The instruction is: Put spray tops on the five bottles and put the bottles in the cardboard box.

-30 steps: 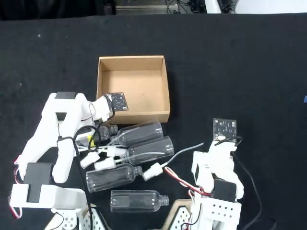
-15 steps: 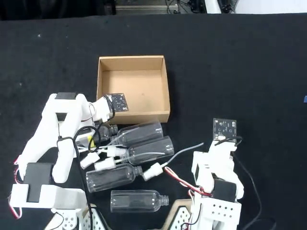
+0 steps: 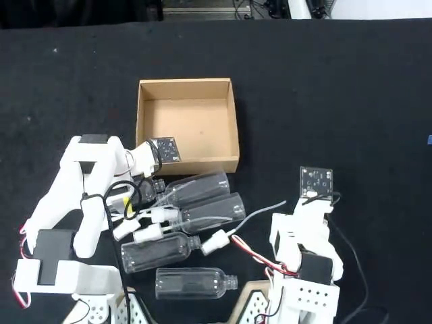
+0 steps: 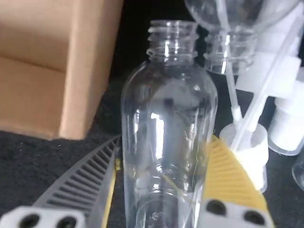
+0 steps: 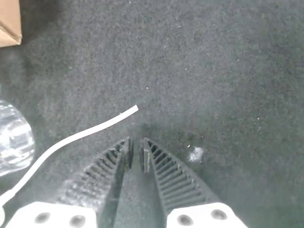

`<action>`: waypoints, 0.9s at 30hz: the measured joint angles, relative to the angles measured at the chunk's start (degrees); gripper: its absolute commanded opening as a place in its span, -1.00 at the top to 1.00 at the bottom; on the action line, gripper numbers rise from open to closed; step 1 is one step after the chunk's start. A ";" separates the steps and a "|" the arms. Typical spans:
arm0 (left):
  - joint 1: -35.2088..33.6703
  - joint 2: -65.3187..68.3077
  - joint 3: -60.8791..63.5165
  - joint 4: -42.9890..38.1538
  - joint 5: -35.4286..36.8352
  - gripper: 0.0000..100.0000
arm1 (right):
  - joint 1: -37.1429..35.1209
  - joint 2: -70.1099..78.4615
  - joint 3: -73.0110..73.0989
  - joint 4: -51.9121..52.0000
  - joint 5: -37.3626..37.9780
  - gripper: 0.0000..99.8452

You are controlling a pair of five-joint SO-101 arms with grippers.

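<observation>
While the open brown cardboard box (image 3: 233,121) stands empty left of the black tabletop's (image 3: 351,88) middle, the left gripper (image 4: 165,148) stands part open around a topless clear plastic bottle (image 4: 168,95) beside its front wall and the right gripper (image 5: 136,148) rests closed on nothing, leaving nearly everything undone.

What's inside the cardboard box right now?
Only its bare floor shows inside the cardboard box; the bottles lie outside it. The left arm's wrist camera covers a patch at the near left corner, so that patch can't be checked.
</observation>
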 measured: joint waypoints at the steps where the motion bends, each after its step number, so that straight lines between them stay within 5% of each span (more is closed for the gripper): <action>1: 0.00 0.00 0.00 0.00 0.00 0.52 | 0.00 0.00 0.00 0.00 0.00 0.98; 5: 0.00 0.00 0.00 0.26 0.00 0.67 | 0.00 0.00 0.00 0.00 0.00 0.98; 12: 0.00 0.00 0.00 0.53 -0.09 0.61 | 0.00 0.00 0.00 0.00 0.00 0.98; 27: 0.00 0.00 -16.35 22.68 -0.18 0.62 | 0.00 0.00 0.00 0.00 0.00 0.98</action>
